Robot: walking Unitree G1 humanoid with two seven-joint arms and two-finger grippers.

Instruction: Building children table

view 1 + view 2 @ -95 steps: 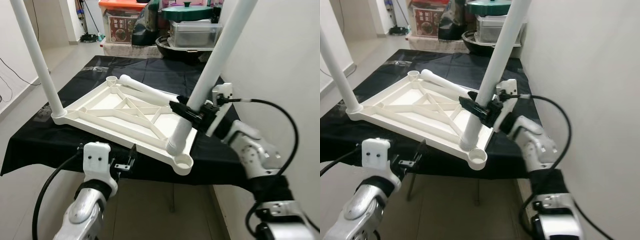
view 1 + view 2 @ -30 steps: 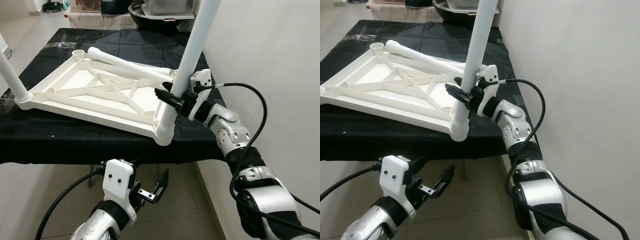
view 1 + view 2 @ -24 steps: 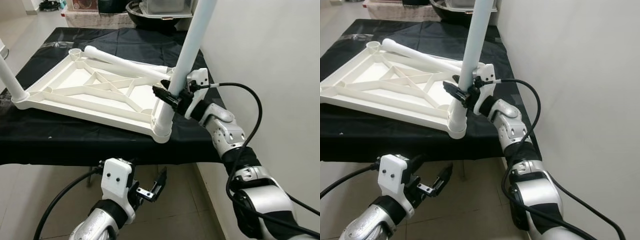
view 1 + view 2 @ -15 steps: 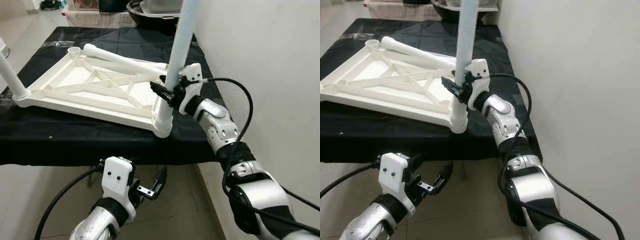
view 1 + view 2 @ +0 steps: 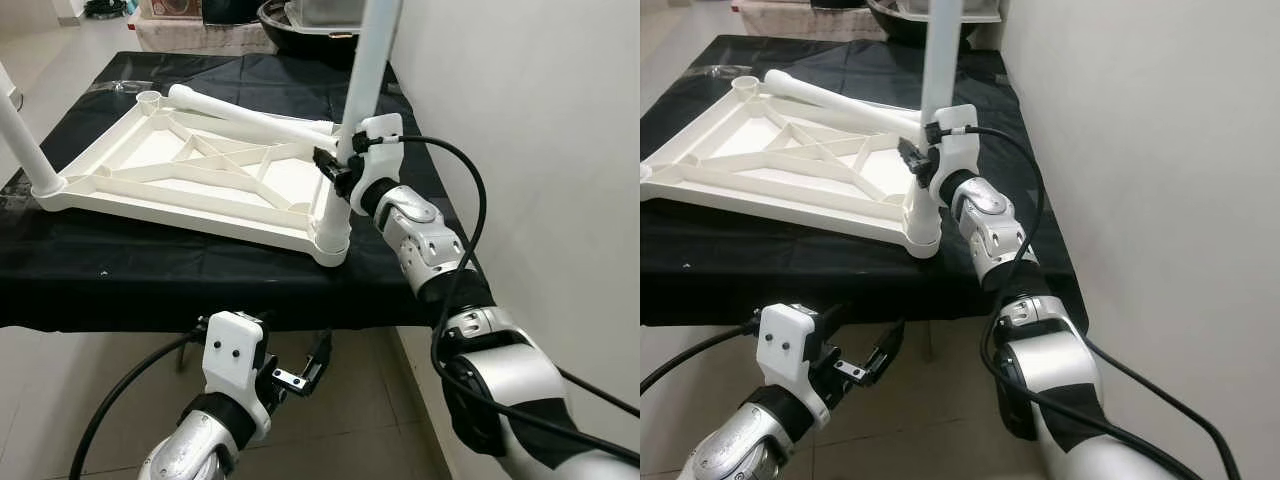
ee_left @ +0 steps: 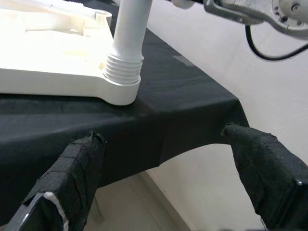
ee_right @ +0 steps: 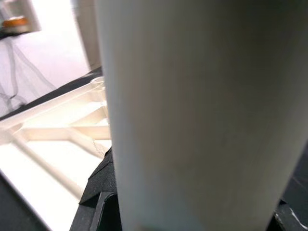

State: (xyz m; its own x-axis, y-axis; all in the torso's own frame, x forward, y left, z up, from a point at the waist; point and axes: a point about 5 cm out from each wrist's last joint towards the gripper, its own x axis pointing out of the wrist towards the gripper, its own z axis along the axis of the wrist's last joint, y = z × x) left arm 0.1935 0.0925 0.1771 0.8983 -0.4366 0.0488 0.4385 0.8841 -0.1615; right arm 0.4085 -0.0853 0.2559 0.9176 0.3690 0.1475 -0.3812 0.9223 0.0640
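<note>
An upturned white tabletop (image 5: 190, 185) lies on a black-draped table (image 5: 150, 275). The right gripper (image 5: 333, 172) clamps an upright leg (image 5: 355, 110) at its near right corner; the left gripper (image 5: 300, 372) hangs below, fingers (image 6: 72, 178) spread, empty.

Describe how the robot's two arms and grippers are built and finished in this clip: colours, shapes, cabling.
Both arms are silver metal with rounded segments and black bands at the joints. Each wrist carries a white, boxy plastic housing, and a thick black cable loops from it back along the arm. The left gripper and right gripper have long black fingers, which look padded or fabric-covered in the left wrist view.
</note>
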